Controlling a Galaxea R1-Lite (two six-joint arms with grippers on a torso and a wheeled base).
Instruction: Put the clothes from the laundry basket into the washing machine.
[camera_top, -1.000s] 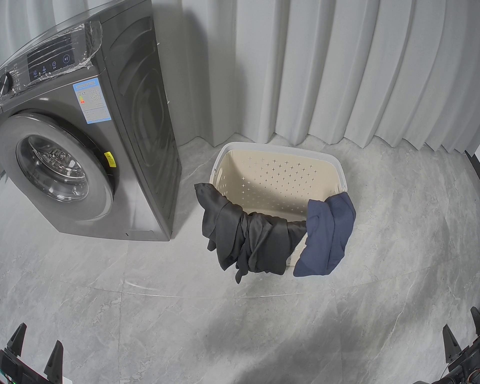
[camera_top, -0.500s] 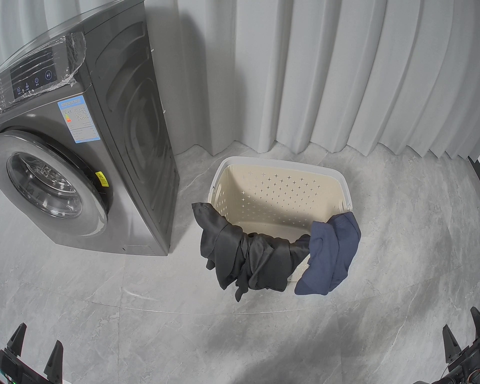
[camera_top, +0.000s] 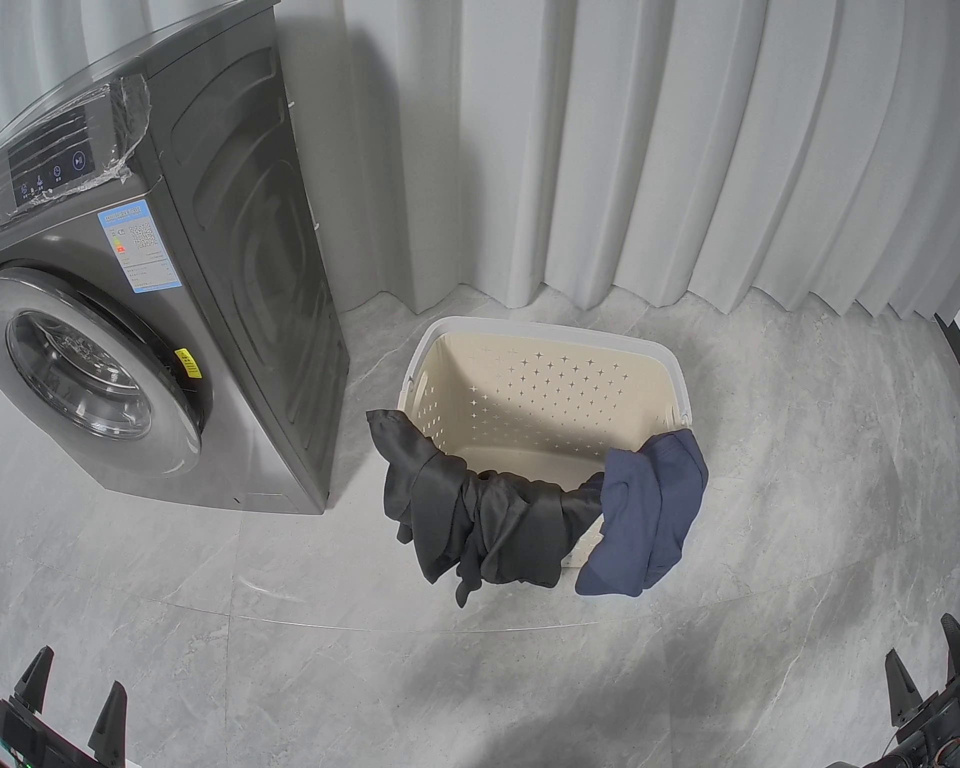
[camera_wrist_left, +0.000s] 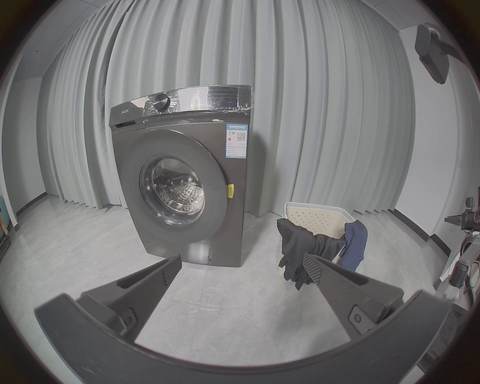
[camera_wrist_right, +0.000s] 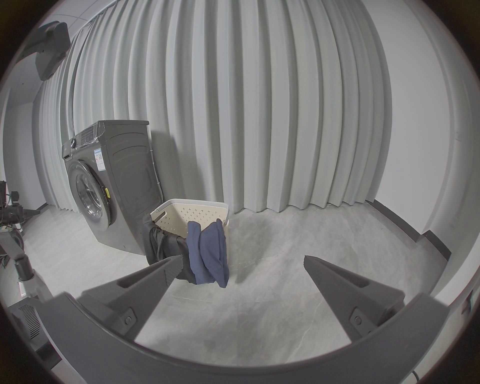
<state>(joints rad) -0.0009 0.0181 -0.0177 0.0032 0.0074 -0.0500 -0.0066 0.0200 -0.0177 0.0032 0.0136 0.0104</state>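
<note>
Grey stone-look floor tiles run to pleated white curtains; both arms' jaws gape wide, empty.

The head view's left edge cuts off the washing machine, and the draped black garment and blue garment hide the near wall of the laundry basket.

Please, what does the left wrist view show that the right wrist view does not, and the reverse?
Left wrist view: the washing machine seen straight on, its drum visible through the shut door, and the open left tool. Right wrist view: the machine's side panel and the open right tool. Both: the laundry basket with a black garment and a blue garment hanging over its rim, and the curtain.
</note>
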